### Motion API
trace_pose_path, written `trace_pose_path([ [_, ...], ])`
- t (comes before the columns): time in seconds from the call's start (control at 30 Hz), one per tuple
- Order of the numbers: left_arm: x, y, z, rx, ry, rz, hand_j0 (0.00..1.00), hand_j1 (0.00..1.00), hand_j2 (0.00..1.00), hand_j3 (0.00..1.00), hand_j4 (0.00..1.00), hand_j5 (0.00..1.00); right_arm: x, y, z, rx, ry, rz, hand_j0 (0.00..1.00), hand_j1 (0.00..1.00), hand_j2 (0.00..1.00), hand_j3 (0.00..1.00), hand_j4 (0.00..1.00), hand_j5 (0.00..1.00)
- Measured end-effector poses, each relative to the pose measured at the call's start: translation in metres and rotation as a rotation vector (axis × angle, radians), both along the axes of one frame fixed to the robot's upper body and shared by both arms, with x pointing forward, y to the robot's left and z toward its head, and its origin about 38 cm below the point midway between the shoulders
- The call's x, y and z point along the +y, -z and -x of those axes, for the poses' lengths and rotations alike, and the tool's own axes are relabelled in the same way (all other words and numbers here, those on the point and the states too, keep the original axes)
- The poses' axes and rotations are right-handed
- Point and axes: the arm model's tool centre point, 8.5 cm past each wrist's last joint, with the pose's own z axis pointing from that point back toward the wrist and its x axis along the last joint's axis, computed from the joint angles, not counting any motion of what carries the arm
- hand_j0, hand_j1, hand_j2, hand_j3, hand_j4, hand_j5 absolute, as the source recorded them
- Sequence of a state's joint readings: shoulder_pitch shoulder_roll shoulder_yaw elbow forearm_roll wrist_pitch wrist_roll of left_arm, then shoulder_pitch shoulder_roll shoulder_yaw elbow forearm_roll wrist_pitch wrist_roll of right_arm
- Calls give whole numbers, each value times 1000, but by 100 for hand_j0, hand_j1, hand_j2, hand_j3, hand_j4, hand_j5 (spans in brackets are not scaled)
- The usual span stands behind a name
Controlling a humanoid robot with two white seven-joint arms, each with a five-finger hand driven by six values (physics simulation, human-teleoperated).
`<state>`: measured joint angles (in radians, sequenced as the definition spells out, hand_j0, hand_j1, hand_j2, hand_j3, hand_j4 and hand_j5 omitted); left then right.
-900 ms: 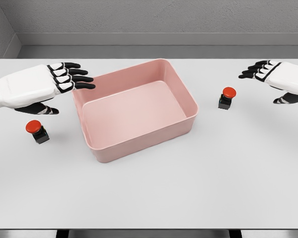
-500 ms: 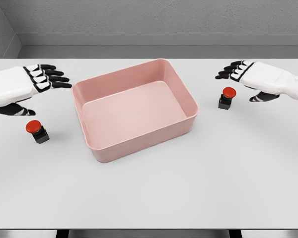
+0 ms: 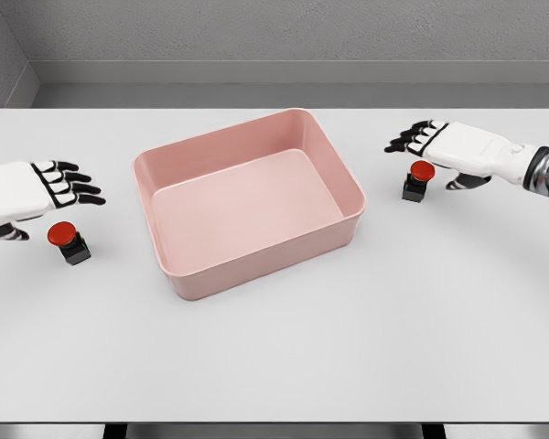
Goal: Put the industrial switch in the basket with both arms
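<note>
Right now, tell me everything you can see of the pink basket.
The pink basket is a rectangular open tub with rounded corners and a smooth, plastic-looking matte finish. It holds nothing; its flat floor is bare. It stands upright on the white table, turned at an angle to the table's edges, roughly at the middle. Nothing touches it: both hands and both red-buttoned switches are off to its sides.

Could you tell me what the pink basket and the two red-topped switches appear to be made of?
The basket looks like moulded plastic: uniform pink, smooth rounded walls, a soft matte sheen. The left switch and right switch each seem to be plastic too, with a glossy red cap on a dark, dull body; at this size, metal parts cannot be ruled out.
</note>
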<state>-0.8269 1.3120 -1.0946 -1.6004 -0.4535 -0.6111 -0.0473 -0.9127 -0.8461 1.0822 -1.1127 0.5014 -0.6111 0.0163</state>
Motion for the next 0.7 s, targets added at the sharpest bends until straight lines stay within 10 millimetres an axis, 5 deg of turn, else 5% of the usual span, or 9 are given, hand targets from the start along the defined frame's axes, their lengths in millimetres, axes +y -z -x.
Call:
trace_pose_path([
  [0.43,-1,34,-5,65,-93,-106,100,100,100,100,100,100,9,19,-10,16,7,33,100,100,100,100,100,100],
  [0.7,-15,48,-9,62,-77,-129,89,89,89,89,89,89,17,23,-11,18,-9,40,100,100,100,100,100,100],
])
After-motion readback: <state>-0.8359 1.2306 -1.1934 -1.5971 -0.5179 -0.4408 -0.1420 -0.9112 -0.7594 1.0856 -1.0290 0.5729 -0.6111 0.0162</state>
